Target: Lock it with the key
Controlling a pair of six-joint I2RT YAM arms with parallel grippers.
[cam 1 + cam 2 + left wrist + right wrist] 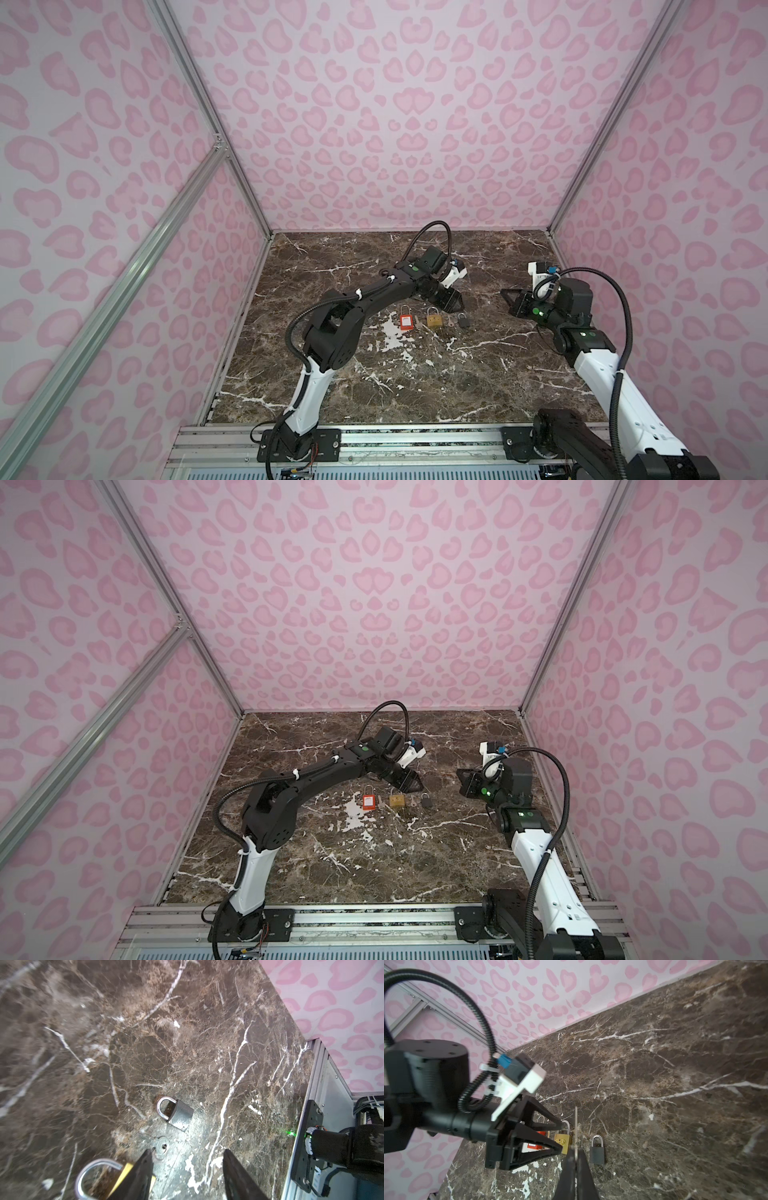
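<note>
Because my half-open, empty left tool [187,1150] hovers over the key [161,1146] beside the brass padlock [122,1176], closing could snag that lock; my right tool [576,1151] pinches a thin sliver [576,1124].

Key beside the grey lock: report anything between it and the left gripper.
Nothing visible. The left gripper is open, the key lies bare just ahead of one finger, and the brass lock sits aside.

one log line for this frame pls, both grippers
left gripper open, by loose key beside brass padlock | right gripper shut on thin metal blade, likely a key | grey padlock untouched
</note>
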